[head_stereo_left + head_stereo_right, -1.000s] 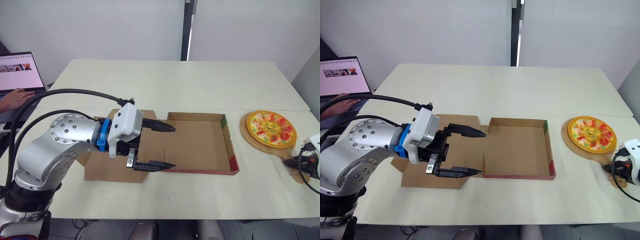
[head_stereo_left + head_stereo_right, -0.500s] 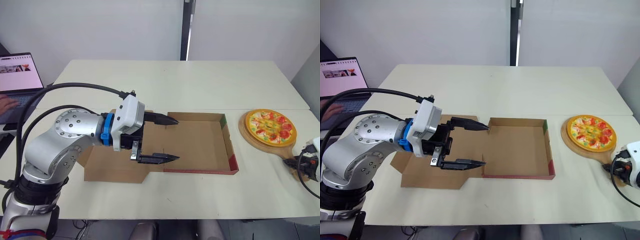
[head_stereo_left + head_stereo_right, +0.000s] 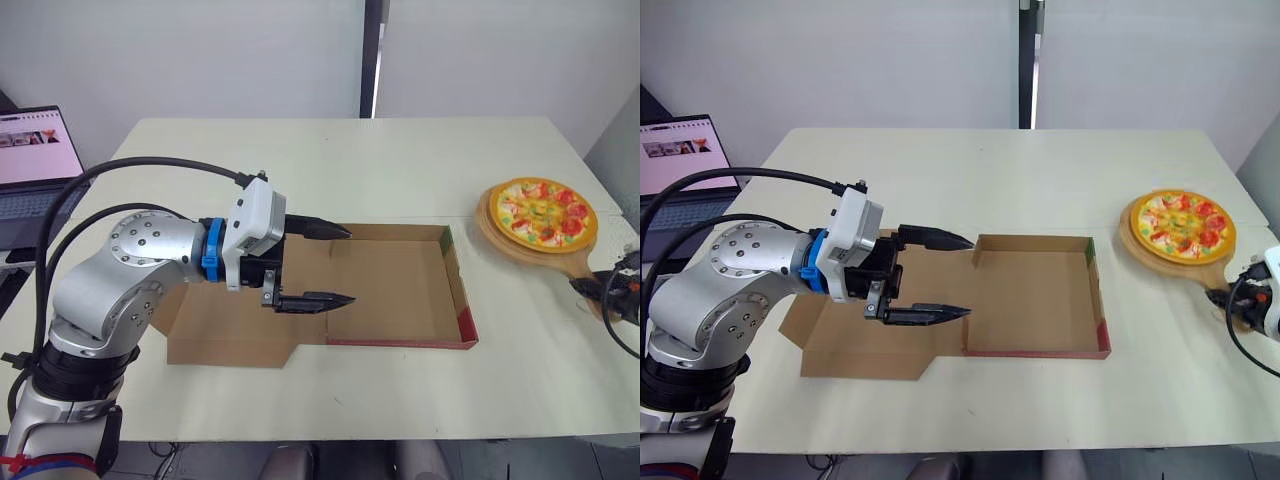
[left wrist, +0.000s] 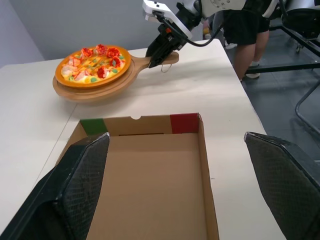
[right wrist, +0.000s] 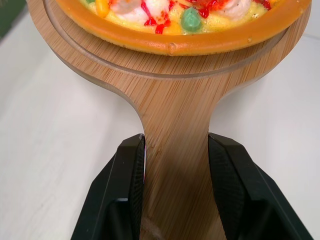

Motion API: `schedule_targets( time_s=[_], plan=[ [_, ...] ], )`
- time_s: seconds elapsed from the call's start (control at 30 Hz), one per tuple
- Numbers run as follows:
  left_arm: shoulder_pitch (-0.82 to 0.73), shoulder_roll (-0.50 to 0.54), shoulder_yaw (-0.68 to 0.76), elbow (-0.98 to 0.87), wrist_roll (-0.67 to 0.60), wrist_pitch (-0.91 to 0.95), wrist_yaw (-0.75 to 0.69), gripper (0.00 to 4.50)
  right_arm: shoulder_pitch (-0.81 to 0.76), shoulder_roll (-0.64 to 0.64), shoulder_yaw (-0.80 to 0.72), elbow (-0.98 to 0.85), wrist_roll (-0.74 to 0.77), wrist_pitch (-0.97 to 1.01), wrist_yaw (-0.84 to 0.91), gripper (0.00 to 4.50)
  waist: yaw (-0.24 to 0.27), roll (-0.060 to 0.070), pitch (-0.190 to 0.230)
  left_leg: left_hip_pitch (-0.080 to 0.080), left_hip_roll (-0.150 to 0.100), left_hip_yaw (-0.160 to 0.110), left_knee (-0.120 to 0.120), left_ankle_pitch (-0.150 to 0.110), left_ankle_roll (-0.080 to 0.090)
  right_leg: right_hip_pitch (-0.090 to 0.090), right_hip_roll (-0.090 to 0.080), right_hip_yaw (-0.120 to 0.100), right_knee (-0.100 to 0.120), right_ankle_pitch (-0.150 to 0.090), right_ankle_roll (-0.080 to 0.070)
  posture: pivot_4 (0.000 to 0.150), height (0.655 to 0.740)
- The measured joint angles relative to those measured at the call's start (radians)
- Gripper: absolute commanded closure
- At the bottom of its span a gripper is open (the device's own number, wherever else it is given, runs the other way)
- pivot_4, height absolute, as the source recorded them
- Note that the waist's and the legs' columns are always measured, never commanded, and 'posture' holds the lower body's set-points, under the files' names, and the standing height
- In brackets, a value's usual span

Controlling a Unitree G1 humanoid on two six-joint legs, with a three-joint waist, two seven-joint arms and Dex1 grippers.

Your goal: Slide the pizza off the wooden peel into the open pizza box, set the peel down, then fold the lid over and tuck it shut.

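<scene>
Your right tool (image 5: 176,145) pinches the handle of the wooden peel (image 5: 175,95), pizza (image 3: 540,208) aboard, right of the open pizza box (image 3: 400,290); your left tool (image 3: 350,265) hangs spread over the box.

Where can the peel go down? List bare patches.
Free: the table beyond the pizza box; the strip between box and peel; the near edge before the box. Crowded: the lid side, under the open left gripper.
</scene>
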Motion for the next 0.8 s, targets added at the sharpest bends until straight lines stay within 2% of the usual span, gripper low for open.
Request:
schedule_targets(
  time_s=[0.2,0.5,0.8],
  plan=[
    [0.012,0.013,0.018,-0.001,-0.001,0.004,0.003,0.00,-0.033,-0.035,0.028,-0.001,0.002,-0.026,0.053,2.91,-0.001,0.001,0.001,0.000,0.000,0.000,0.000,0.001,-0.002,-0.001,0.000,0.000,0.000,0.000,0.000,0.150,0.7400],
    [0.095,0.111,0.114,0.001,-0.002,0.025,-0.007,0.00,-0.089,-0.117,0.083,-0.122,0.029,-0.074,0.196,2.91,-0.004,0.001,0.002,0.000,0.000,0.000,0.000,0.000,0.000,-0.002,0.000,0.000,0.000,0.000,0.000,0.150,0.7400],
    [0.144,0.134,0.129,0.001,0.001,0.021,-0.021,0.00,-0.101,-0.197,0.190,-0.147,-0.021,-0.246,0.316,2.91,0.000,0.001,0.002,-0.001,0.000,-0.001,-0.001,0.000,0.000,-0.002,0.000,-0.001,0.000,0.000,0.000,0.150,0.7400]
  ],
)
